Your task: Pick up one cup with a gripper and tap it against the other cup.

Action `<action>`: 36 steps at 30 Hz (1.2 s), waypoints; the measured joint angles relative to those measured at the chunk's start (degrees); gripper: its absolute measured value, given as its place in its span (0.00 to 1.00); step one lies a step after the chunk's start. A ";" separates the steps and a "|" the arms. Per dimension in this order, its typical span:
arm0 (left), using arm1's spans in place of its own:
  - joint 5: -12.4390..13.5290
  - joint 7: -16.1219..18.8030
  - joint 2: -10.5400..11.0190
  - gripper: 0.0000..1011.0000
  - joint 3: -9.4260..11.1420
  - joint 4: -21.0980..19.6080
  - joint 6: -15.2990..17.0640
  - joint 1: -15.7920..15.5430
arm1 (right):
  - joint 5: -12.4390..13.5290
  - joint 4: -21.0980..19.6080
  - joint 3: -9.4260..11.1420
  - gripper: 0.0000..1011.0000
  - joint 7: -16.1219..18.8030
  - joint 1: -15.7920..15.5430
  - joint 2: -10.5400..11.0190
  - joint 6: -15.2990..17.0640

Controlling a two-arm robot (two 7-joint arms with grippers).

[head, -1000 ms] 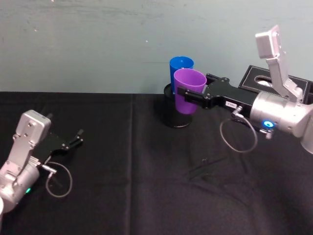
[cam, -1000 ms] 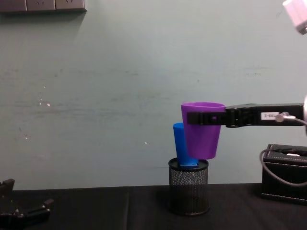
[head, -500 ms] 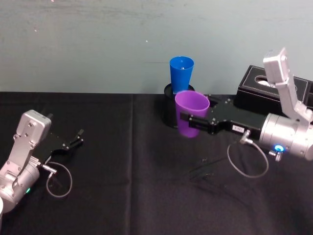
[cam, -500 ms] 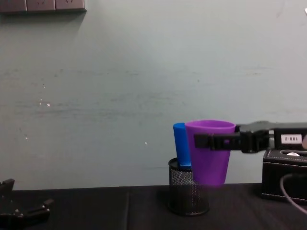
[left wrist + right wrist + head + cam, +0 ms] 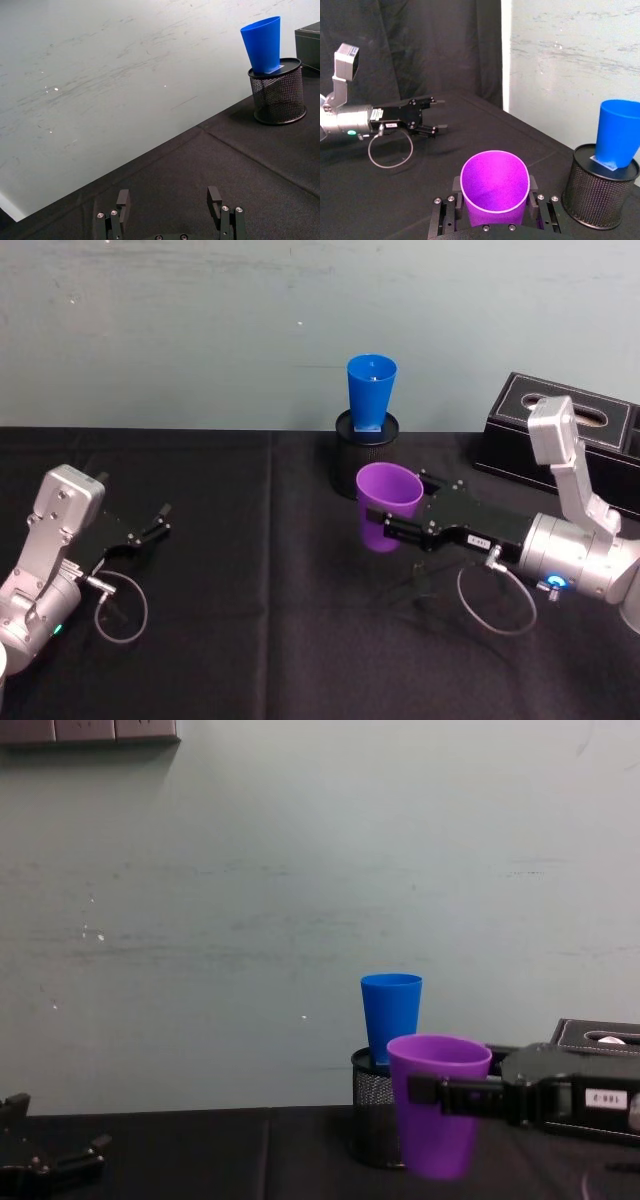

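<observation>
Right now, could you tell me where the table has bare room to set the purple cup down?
The black cloth lies bare between the left hand and the purple cup, held by the right hand. It is crowded by the wall: blue cup on its mesh holder, black box.

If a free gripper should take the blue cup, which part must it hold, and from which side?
Probably the upper wall of the blue cup, just below the rim, approached level from the side. Its narrow base sits on top of the mesh pen holder, so the whole cup stands free, roughly upright. Then lift straight up.
</observation>
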 joint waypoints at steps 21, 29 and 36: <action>0.00 0.00 0.00 1.00 0.00 0.00 0.00 0.00 | -4.47 8.31 -2.36 0.72 1.81 1.39 -2.55 -3.15; 0.00 0.00 0.00 1.00 0.00 0.00 0.00 0.00 | -4.96 10.71 -2.76 0.72 3.49 1.84 -3.52 -3.83; 0.00 0.00 0.00 1.00 0.00 0.00 0.00 0.00 | -4.10 13.22 -2.52 0.72 5.06 2.28 -4.57 -4.58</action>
